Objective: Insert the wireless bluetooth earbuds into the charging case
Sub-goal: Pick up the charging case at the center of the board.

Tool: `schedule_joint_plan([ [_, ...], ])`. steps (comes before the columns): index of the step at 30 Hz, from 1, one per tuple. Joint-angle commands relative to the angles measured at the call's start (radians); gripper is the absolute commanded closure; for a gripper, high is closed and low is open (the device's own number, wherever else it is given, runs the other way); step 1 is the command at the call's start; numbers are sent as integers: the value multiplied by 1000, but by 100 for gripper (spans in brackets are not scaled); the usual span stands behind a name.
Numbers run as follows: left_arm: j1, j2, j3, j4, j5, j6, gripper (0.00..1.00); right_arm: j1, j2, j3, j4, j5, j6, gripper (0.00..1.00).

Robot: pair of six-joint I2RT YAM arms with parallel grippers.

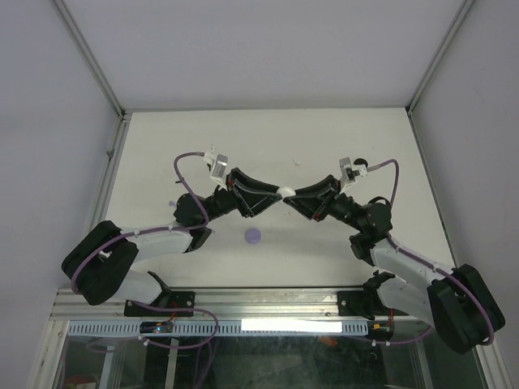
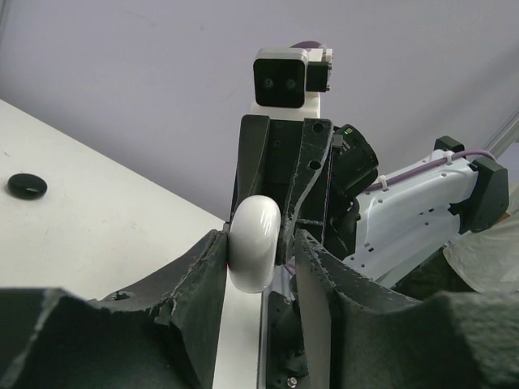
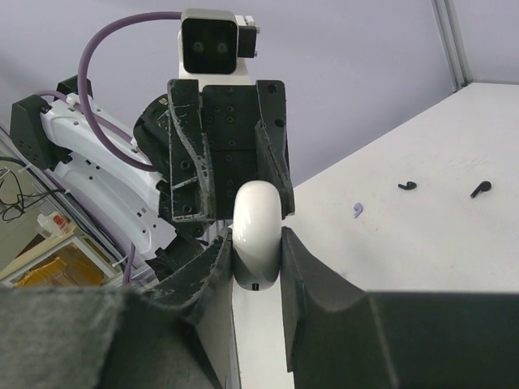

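Observation:
A white round charging case (image 1: pixel 282 193) is held edge-up above the middle of the table, where both grippers meet. My right gripper (image 3: pixel 257 243) is shut on it, with both pads flat against the case (image 3: pixel 257 231). My left gripper (image 2: pixel 259 243) is open around the same case (image 2: pixel 254 243): one finger touches it and the other stands a small gap away. Two black earbuds (image 3: pixel 407 185) (image 3: pixel 481 189) and a lavender earbud (image 3: pixel 358 210) lie on the table beyond, apart from both grippers. The lavender one shows faintly in the top view (image 1: pixel 296 162). A white earbud lies on the table behind the grippers.
A lavender round case (image 1: pixel 253 236) lies on the table in front of the grippers. A black round case (image 2: pixel 27 186) lies on the table at the far left of the left wrist view. Grey walls enclose the white table (image 1: pixel 268 138) on three sides.

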Motion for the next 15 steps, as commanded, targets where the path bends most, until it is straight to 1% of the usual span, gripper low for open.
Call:
schedule_joint_plan([
  [1,-2,12,45,95,56,-38,63,15,16,10,89,23,0,94],
  [8,-2,21,57,103,81,-47,74,24,34,12,104,13,-1,93],
  [10,-2,22,60,105,94,-49,80,25,37,16,101,6,-3,91],
  [13,-1,13,56,94,94,-32,96,24,30,26,70,-15,-26,81],
  [14,2,2,52,77,89,-20,100,24,22,30,47,-23,-42,76],
  [15,5,-12,50,50,89,-5,100,23,11,36,1,-32,-60,72],
])
